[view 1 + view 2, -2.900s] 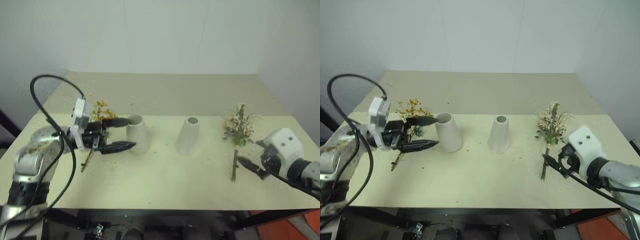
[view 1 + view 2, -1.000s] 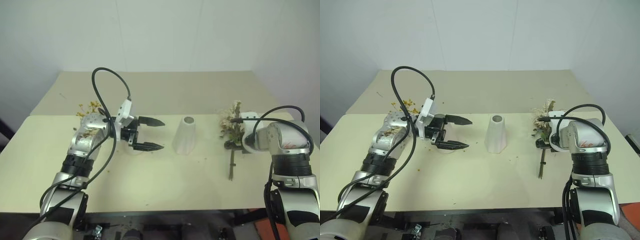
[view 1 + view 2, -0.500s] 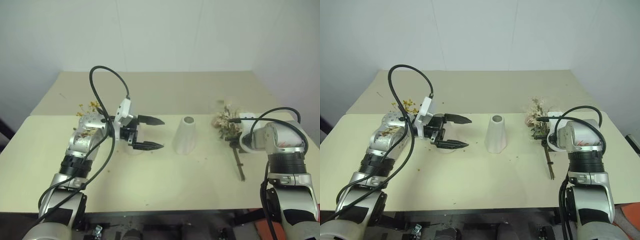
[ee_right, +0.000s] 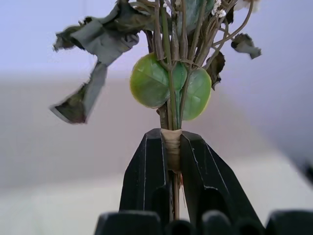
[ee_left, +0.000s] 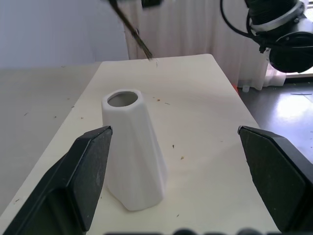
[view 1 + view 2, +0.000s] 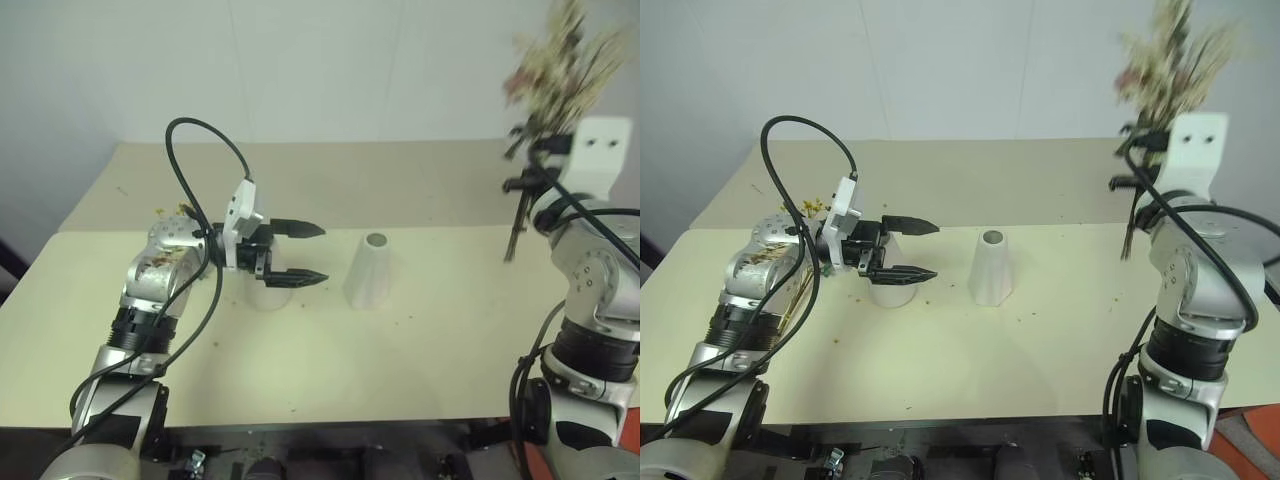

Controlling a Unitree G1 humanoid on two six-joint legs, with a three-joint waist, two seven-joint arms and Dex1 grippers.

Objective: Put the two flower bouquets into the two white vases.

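Observation:
My right gripper (image 4: 171, 143) is shut on the taped stem of the taller bouquet (image 6: 560, 60) with pink and cream blossoms. It holds that bouquet upright, high above the table's right side, with the stem end (image 6: 513, 245) hanging free. The narrow-necked white vase (image 6: 370, 272) stands at the table's middle. My left gripper (image 6: 311, 253) is open and level, pointing at that vase, with nothing between its fingers. Beneath it stands the wide-mouthed white vase (image 6: 892, 292), partly hidden. The yellow bouquet (image 6: 812, 207) lies behind my left arm, mostly covered.
The beige table (image 6: 330, 370) has a seam running across it behind the vases, and small plant crumbs lie scattered near them. A white wall stands behind. A black cable (image 6: 200, 135) loops above my left arm.
My right gripper has shut on the taller bouquet's stem and lifted it from lying on the table to upright, high at the right. The left gripper has stayed open and moved a little to the right.

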